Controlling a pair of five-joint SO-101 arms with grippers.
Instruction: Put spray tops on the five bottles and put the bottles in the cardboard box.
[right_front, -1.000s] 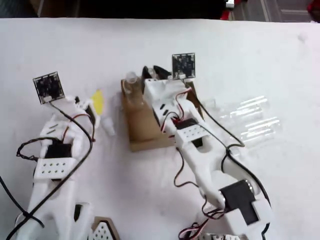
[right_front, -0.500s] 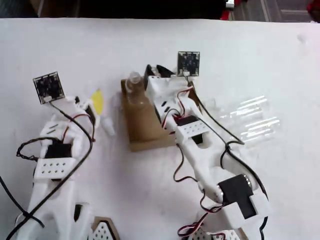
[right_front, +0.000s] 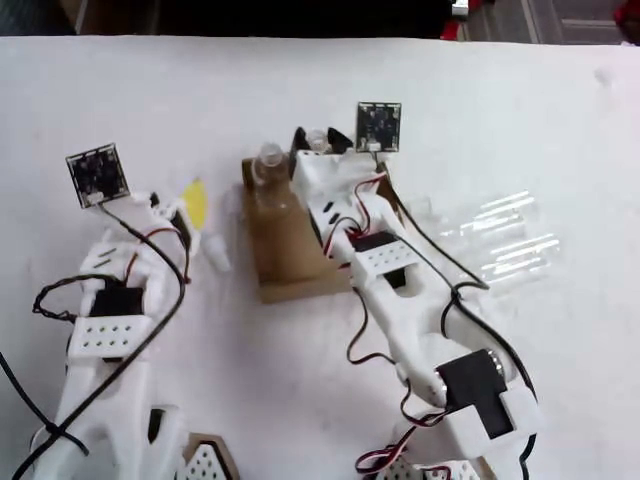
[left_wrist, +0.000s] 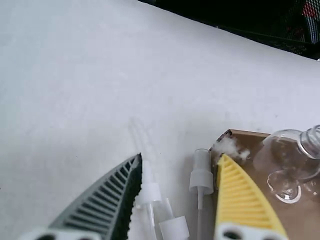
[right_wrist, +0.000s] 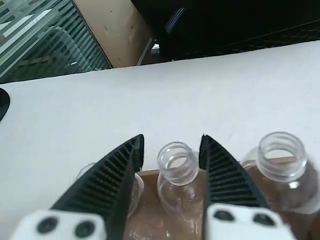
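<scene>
My right gripper (right_wrist: 171, 140) stands over the far end of the cardboard box (right_front: 285, 270), which sits mid-table. Its jaws are parted to either side of the neck of a clear bottle (right_wrist: 176, 160) that stands upright in the box. One jaw looks to be just touching the neck and the other shows a sliver of gap, so I judge it open around the neck rather than clamped. Two more bottles stand beside it in the box, one on each side. All three mouths are bare, with no spray top on. My left gripper (left_wrist: 180, 159) hangs open near the left side of the box, above the loose spray tops (left_wrist: 201, 175) lying on the table just beside the box wall. These bottles look like thin, empty plastic. I expect them to be very light, smooth, easy to tip, and inclined to squirm or dent under a hard squeeze on the body. The ribbed neck just under the mouth seems the stiffest place to grip. The spray tops are small and light, with a thin dip tube that will likely flex, so I would take them by the collar. I can read no label, brand or writing on the bottles, the tops or the box.
</scene>
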